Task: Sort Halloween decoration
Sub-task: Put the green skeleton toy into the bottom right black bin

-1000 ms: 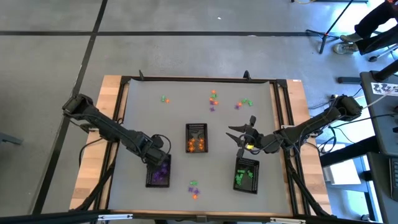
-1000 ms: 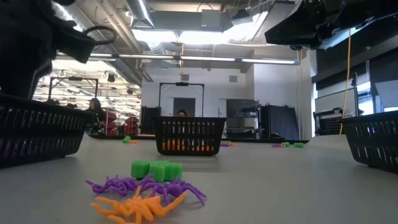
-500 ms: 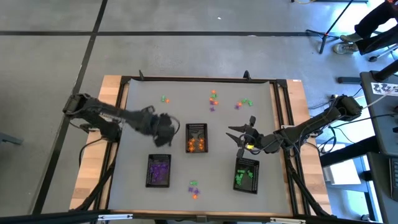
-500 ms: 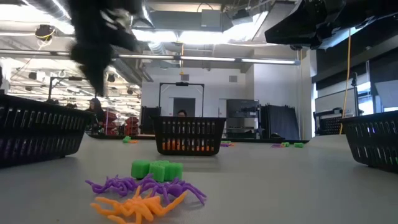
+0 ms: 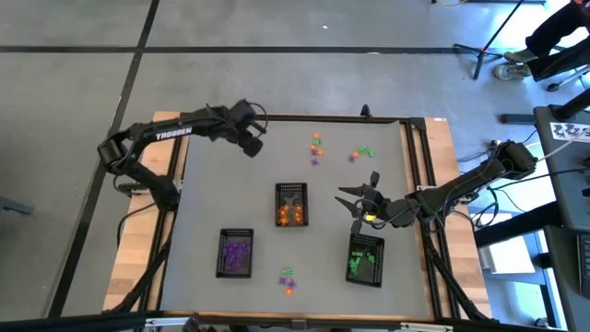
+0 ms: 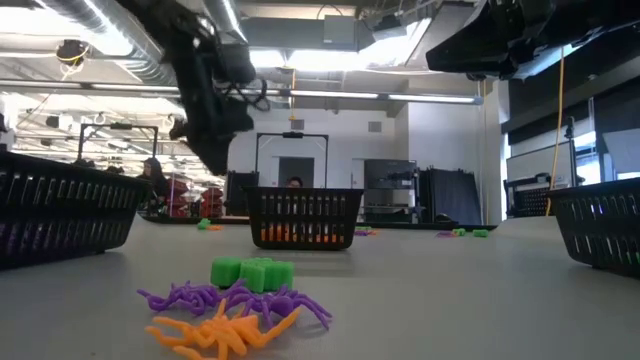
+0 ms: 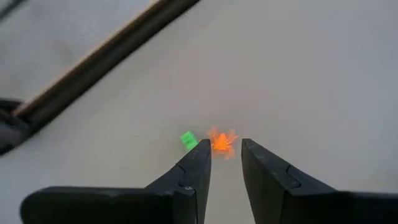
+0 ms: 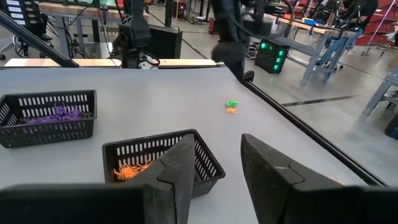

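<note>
- The pale grey surface (image 5: 212, 198) sat inside a dark frame, with a lit workshop hall showing beyond it in the low view.
- Three black rectangular mesh trays stood on it: one with purple trinkets (image 5: 235, 253), one with orange trinkets (image 5: 291, 205), one with green trinkets (image 5: 366, 260).
- Loose Halloween trinkets lay in scattered clusters — a green block and an orange spider (image 7: 221, 142) at the far left, orange and purple pieces (image 5: 316, 148) at the far middle, green and purple pieces (image 5: 360, 153) beside those, and a small heap of green blocks, purple spiders and an orange spider (image 6: 232, 305) at the near edge.
- The left hand (image 5: 253, 143) hovered over the far-left pair; its wrist view showed the dark fingers (image 7: 193, 167) parted with nothing between them, the orange spider just past the tips.
- The right hand (image 5: 358, 199) waited above the surface between the orange tray and the green tray — fingers (image 8: 179, 163) spread, empty.
</note>
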`<state>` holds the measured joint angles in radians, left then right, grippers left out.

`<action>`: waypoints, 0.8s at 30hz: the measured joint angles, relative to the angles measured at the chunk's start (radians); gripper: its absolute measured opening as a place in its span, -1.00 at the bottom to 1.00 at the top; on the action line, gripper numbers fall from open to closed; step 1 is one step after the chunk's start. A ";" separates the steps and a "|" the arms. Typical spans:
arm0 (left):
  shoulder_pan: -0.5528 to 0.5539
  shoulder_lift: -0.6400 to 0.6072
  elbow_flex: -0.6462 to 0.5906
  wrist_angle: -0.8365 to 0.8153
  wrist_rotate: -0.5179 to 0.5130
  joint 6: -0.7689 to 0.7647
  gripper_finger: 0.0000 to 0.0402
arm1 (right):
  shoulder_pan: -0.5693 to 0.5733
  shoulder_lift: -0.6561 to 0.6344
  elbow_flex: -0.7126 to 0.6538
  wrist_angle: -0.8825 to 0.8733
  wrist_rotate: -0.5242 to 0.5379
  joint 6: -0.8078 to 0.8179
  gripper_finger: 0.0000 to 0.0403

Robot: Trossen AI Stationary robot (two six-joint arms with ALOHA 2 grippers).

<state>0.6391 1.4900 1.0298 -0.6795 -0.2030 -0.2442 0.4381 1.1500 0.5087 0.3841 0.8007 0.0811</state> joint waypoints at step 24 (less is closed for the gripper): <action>0.117 0.282 -0.001 0.055 -0.046 -0.063 -0.50 | 0.000 0.000 0.000 -0.021 0.010 0.000 -0.36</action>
<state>0.7566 1.7716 1.0286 -0.6242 -0.2489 -0.3076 0.4381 1.1498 0.5087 0.3634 0.8104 0.0807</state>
